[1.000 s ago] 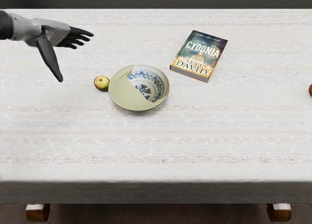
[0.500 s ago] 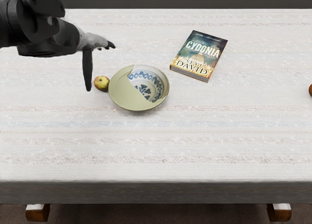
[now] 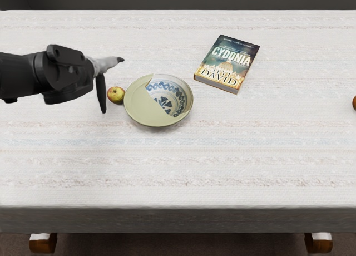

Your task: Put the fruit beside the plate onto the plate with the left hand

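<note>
Pale table [image 3: 222, 156]: apple [image 3: 115, 94], plate [image 3: 139, 104], book [image 3: 227, 63].
Centre left: left hand [image 3: 100, 69] spread, empty, thumb [image 3: 101, 97] just left of the apple beside the plate.

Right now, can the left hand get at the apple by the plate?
Probably yes: the left hand hovers open just beside the apple, nothing between them, and the plate lies on the apple's other side.
</note>
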You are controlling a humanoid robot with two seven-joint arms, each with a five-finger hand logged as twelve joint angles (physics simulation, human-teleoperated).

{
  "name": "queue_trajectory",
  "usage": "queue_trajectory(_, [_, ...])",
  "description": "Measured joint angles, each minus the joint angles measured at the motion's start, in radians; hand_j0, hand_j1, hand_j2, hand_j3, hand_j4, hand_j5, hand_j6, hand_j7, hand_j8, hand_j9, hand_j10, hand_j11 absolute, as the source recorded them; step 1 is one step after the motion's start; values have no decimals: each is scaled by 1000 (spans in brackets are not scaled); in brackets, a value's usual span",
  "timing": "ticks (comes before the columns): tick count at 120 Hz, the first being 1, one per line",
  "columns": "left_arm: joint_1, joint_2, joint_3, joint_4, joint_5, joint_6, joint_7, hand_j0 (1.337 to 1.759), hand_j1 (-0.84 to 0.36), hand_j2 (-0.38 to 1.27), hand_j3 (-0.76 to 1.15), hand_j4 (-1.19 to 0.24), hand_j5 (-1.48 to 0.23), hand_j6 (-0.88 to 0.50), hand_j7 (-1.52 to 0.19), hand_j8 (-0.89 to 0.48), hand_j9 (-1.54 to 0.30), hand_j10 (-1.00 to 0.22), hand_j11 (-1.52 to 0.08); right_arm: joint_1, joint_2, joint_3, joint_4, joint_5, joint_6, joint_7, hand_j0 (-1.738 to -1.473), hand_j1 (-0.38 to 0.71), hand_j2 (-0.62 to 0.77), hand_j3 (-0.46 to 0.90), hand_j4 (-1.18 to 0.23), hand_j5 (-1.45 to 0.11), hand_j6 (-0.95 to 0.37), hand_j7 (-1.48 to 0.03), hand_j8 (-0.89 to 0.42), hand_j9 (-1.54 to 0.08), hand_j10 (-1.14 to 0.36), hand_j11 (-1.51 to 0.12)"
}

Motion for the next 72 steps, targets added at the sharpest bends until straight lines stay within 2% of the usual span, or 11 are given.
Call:
queue_trajectory(20, [80,0,-63,59,25,45,-1,1658,301,9,0,-41,-53,-42,-53,-41,-53,-41,-53,0,0,0,0,0,0,0,-1658,-331,-3,0,-15,-20,-15,-20,-15,-20,-15,-20])
queue_trajectory(41, [92,0,-148,76,90,48,-3,1658,213,23,0,-115,-148,-115,-148,-115,-148,-114,-148,0,0,0,0,0,0,0,-1658,-331,-3,0,-15,-20,-15,-20,-15,-20,-15,-20])
queue_trajectory(72, [92,0,-116,79,104,54,-2,1658,142,35,0,-174,-225,-174,-225,-174,-225,-174,-225,0,0,0,0,0,0,0,-1658,-331,-3,0,-15,-20,-15,-20,-15,-20,-15,-20])
